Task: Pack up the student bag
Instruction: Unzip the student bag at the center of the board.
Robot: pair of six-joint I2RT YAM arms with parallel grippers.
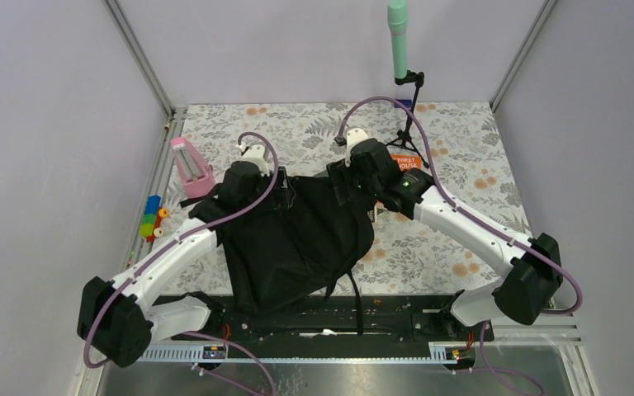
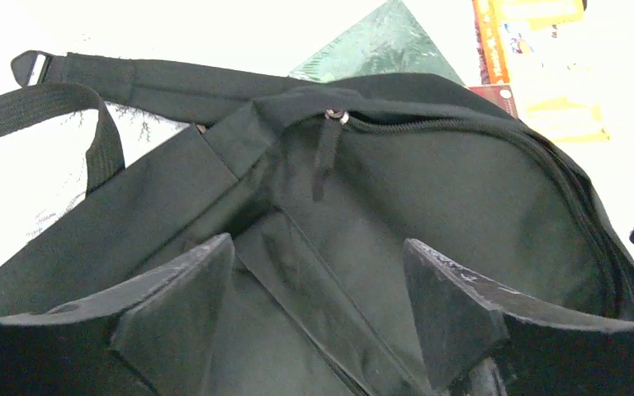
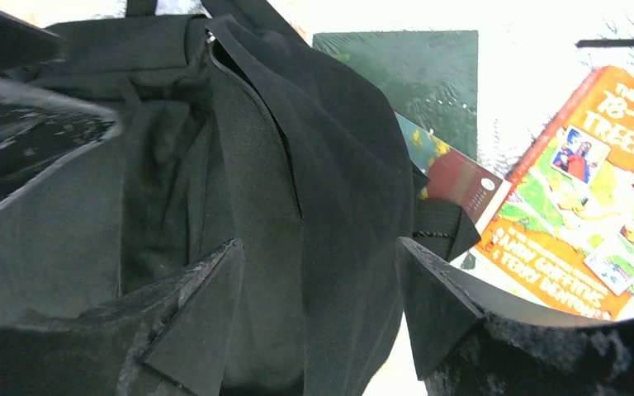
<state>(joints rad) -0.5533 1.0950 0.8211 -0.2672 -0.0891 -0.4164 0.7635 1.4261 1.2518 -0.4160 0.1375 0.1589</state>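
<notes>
Jaws parted on left gripper [image 2: 318, 257] and right gripper [image 3: 318, 257], gripping nothing, over far end of student bag [image 1: 297, 235] lying at middle of table [image 1: 470, 239], toward near edge. Only from left wrist, zipper pull [image 2: 324, 157] plain; only from right wrist, cover of orange book [image 3: 594, 198] readable.

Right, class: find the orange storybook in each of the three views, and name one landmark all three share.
Top external: orange storybook right of centre, far side, partly behind the right arm.
Left wrist: storybook in the top right corner.
Right wrist: storybook at the right edge.
Shared landmark: the student bag, beside it in every view.
</notes>
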